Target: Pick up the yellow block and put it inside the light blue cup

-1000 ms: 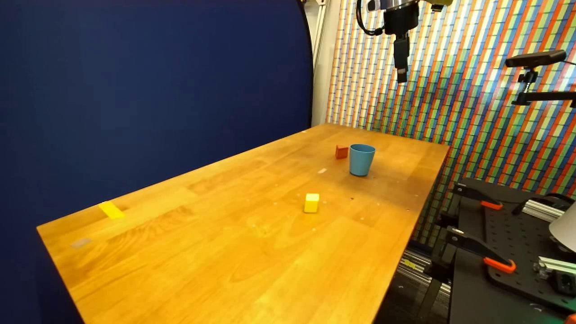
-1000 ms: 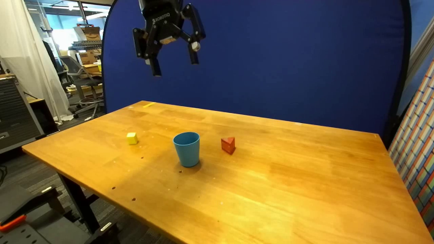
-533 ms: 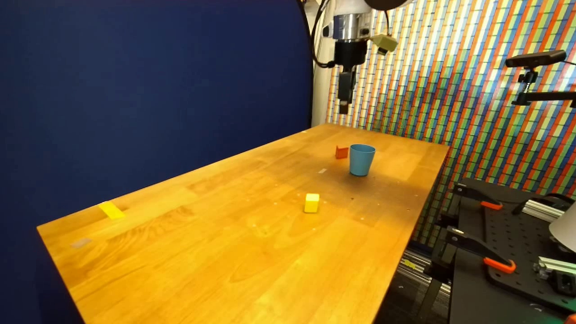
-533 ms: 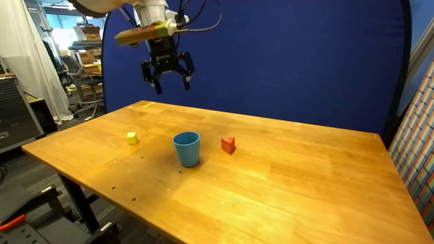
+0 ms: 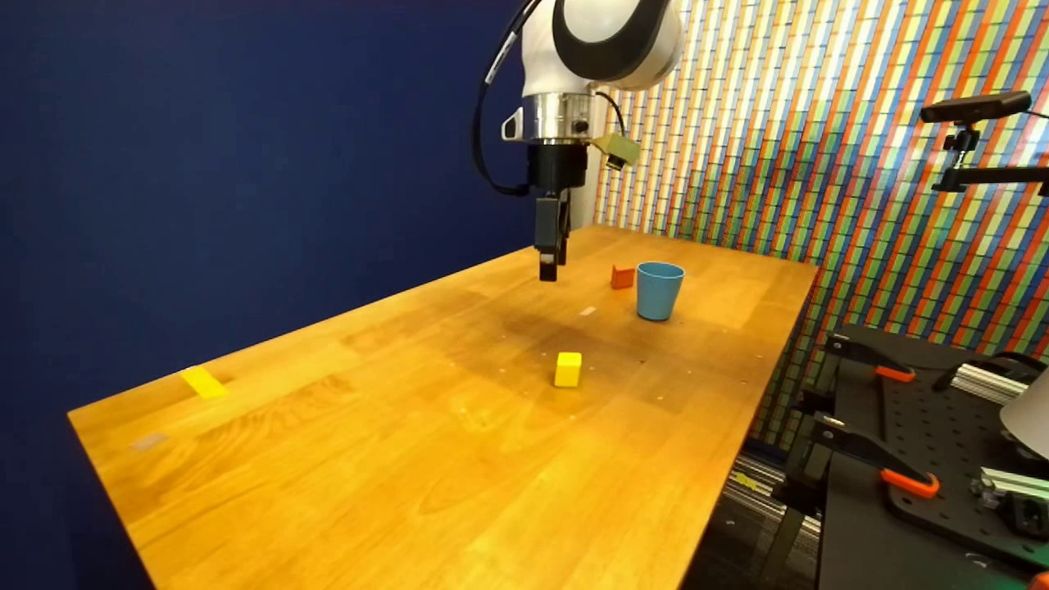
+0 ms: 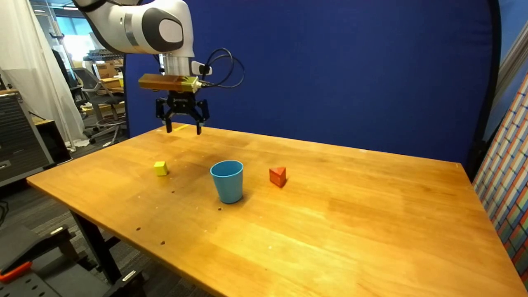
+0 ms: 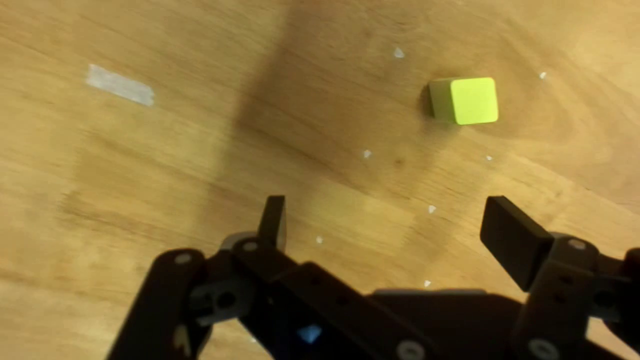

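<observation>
The small bright yellow cube-shaped block (image 6: 161, 168) sits flat on the brown wooden tabletop (image 6: 350, 214); the plastic-looking light blue round cup (image 6: 228, 184) stands upright to its right in both exterior views, apart from it, and the red triangular block (image 6: 277, 176) farther right of it in an exterior view. The black two-jawed claw (image 6: 184, 130) hangs higher than the yellow block and off to one side, spread wide and holding nothing; I judge this to be the approach. The wrist view shows the yellow block outside the gap between the jaws — a straight drop would likely close on air; a sideways misjudgement could land a jaw on its top and tip it or send it skidding; later, carrying it too low could catch the cup's rim and knock the cup over — it looks light.
</observation>
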{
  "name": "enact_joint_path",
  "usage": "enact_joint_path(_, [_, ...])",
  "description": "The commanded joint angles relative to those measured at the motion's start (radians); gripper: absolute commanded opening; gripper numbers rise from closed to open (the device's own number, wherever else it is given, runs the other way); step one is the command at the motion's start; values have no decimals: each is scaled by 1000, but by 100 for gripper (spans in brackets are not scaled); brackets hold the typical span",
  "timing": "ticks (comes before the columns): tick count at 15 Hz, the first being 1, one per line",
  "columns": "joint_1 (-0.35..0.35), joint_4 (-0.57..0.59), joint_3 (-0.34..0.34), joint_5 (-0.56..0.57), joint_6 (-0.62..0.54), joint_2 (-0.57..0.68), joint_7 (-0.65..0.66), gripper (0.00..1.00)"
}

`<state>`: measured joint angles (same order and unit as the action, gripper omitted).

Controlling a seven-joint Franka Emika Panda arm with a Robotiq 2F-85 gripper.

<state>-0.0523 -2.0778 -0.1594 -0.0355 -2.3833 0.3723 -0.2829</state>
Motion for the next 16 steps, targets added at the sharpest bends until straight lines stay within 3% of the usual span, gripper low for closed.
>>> enact_joint_path(1, [13, 54, -39, -98, 52, 51, -31, 100])
enact_joint_path(8, [-58, 63, 14, -47, 14, 157, 186, 100])
enact_joint_path(16, [-78, 91, -6, -90, 56, 222, 284, 100])
